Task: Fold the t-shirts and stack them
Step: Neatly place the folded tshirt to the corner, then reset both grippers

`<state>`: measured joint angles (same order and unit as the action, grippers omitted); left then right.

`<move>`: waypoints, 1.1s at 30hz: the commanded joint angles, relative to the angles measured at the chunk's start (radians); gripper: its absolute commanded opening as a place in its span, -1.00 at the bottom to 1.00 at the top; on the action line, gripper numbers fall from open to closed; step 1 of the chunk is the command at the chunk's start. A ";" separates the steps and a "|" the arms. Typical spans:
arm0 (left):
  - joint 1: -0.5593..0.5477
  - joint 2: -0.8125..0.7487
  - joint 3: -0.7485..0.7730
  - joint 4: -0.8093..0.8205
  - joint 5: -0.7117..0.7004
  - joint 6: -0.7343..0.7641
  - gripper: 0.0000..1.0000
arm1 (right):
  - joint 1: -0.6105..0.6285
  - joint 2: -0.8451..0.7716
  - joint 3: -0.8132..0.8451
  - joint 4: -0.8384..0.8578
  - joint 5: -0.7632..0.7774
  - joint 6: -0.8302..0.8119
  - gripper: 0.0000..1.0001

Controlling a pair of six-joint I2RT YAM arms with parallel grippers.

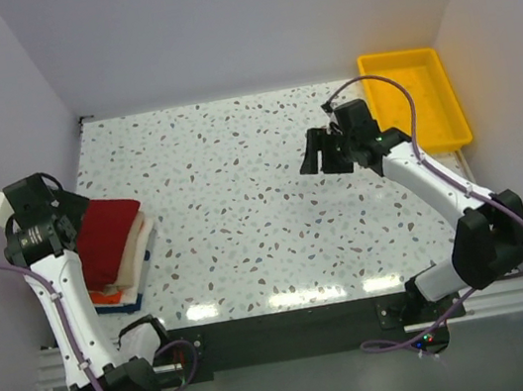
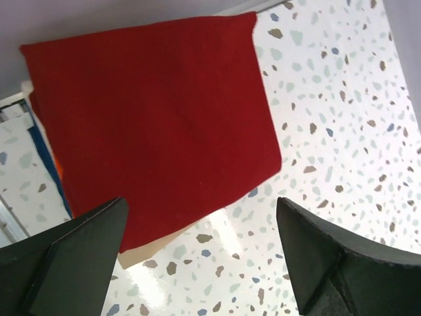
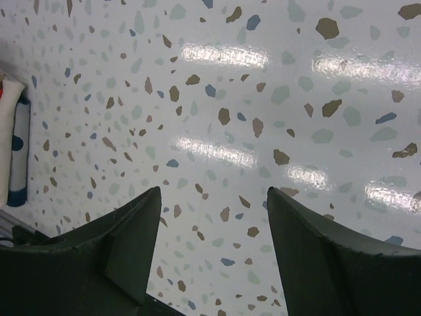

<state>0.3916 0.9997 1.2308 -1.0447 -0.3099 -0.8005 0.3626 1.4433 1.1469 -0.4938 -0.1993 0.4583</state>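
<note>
Robotics lab — white walls (image 1: 242, 18) round a speckled table (image 1: 244, 208), left arm (image 1: 66, 298) and right arm (image 1: 429, 177) bolted on.

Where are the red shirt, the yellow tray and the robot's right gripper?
red shirt (image 1: 108, 236): top view, middle of its folded top face.
yellow tray (image 1: 433, 91): top view, bare floor inside it.
right gripper (image 3: 214, 197): right wrist view, the gap midway between its open fingertips.

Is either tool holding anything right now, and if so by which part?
Nothing is held. The left tool stands open above the dark red t-shirt; the right tool is open over the table.
</note>
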 commanded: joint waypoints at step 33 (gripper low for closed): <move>-0.982 0.168 -0.353 0.741 0.198 0.119 1.00 | -0.002 -0.455 -0.176 0.029 0.185 0.016 0.98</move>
<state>-0.5877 1.1835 0.8661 -0.3958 -0.1291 -0.7197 0.3607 1.0035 0.9848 -0.4835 -0.0769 0.4782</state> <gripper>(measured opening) 0.997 0.986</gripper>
